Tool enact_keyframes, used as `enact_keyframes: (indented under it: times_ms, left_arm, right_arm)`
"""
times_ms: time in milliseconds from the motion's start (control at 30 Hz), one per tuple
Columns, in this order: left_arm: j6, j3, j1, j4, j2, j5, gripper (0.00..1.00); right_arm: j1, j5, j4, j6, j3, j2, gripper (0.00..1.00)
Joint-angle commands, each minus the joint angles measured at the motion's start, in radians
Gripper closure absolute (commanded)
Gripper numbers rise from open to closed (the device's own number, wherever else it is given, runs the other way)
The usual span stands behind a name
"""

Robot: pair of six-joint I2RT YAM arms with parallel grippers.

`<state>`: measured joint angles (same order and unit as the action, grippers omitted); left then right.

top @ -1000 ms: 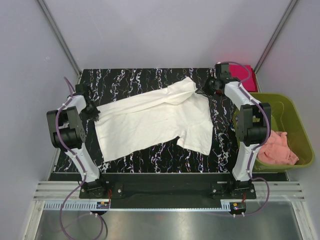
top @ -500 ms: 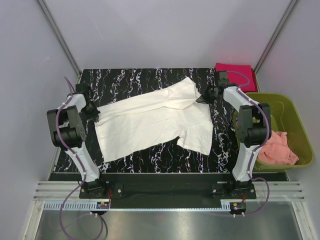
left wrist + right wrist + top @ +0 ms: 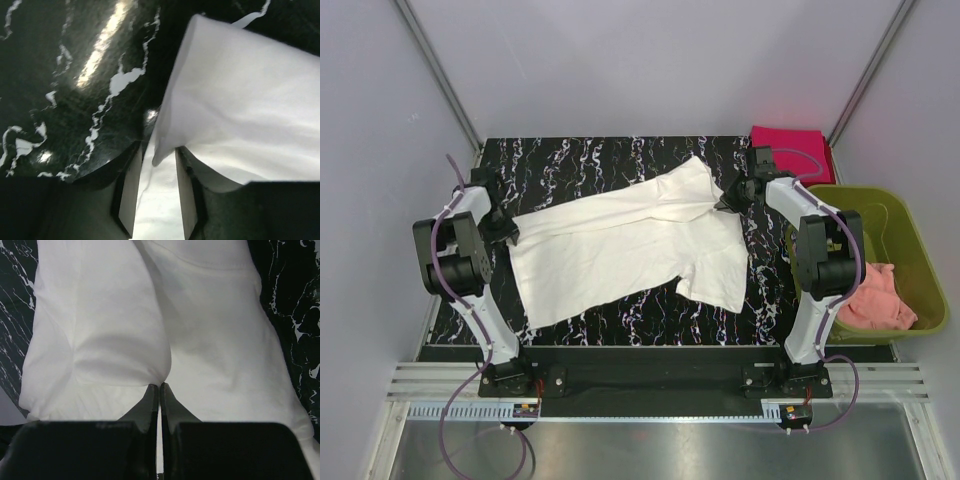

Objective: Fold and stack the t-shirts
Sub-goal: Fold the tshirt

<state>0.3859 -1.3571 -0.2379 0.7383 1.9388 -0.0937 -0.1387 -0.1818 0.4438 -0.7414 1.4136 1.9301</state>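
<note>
We have drawn the right gripper toward us, clamped on the white t-shirt to flatten it. Our left gripper has parted its jaws, freeing the corner.

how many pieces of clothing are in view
3. A cream-white t-shirt spread across the table, a magenta-red one folded at the far right corner, and a pink garment bunched in the green bin; more could lie hidden under it.

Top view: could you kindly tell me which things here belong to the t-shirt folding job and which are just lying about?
Job in hand:
cream-white t-shirt, spread across the table
magenta-red t-shirt, at the far right corner

Lying about:
green bin, beside the table on the right
pink cloth, bunched inside the bin; what kind cannot be told
</note>
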Motion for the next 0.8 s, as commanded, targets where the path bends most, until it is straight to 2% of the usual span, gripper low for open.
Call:
enact_keyframes:
  times_ms: [0, 100, 200, 300, 333, 500, 600, 767]
  left_arm:
    - [0.031, 0.004, -0.011, 0.042, -0.107, -0.106, 0.57]
    - [0.036, 0.006, -0.017, 0.050, -0.153, -0.144, 0.54]
    - [0.045, -0.058, -0.017, 0.085, -0.169, -0.167, 0.52]
    - [0.047, -0.083, -0.017, 0.044, -0.184, -0.097, 0.52]
    - [0.044, -0.083, -0.018, 0.030, -0.181, -0.025, 0.52]
    - [0.018, -0.119, -0.017, 0.001, -0.091, 0.121, 0.62]
    - [0.008, -0.134, -0.018, -0.039, -0.017, 0.234, 0.65]
    - [0.024, -0.169, -0.018, -0.002, 0.058, 0.206, 0.74]
  right_arm:
    - [-0.006, 0.047, 0.016, -0.010, 0.028, -0.046, 1.00]
    - [-0.006, 0.036, 0.021, -0.004, 0.036, -0.043, 1.00]
    - [-0.006, 0.038, 0.032, 0.005, 0.028, -0.060, 1.00]
    - [-0.006, 0.025, 0.032, 0.013, 0.013, -0.077, 1.00]
    - [-0.006, 0.021, 0.029, 0.010, 0.010, -0.077, 1.00]
    - [-0.006, -0.024, 0.030, 0.023, 0.050, -0.048, 1.00]
    - [-0.012, -0.047, 0.058, 0.037, 0.074, -0.030, 1.00]
    - [-0.021, -0.036, 0.070, 0.034, 0.035, -0.069, 1.00]
